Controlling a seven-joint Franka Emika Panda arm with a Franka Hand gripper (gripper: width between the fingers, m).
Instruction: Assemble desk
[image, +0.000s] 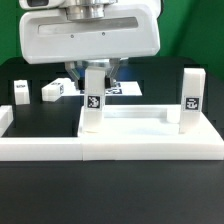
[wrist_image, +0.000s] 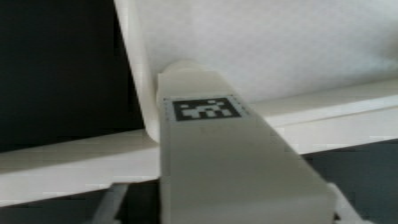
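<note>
Exterior view: the gripper (image: 93, 72) straddles the upper end of an upright leg (image: 92, 108) at the top's (image: 135, 120) corner on that view's left. I cannot tell whether the fingers clamp it or stand clear. A second leg (image: 190, 98) stands at the right corner, and a third leg (image: 22, 91) and a fourth leg (image: 55, 90) lie loose, well apart from the top.

Wrist view: the leg (wrist_image: 214, 150) fills the middle, tag showing, with the top (wrist_image: 267, 40) beyond it.

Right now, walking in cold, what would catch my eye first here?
The big white gripper hanging at top centre, straddling an upright tagged leg on the white desk top. A second leg stands at the exterior view's right; two loose legs lie on the black table at its left.
</note>
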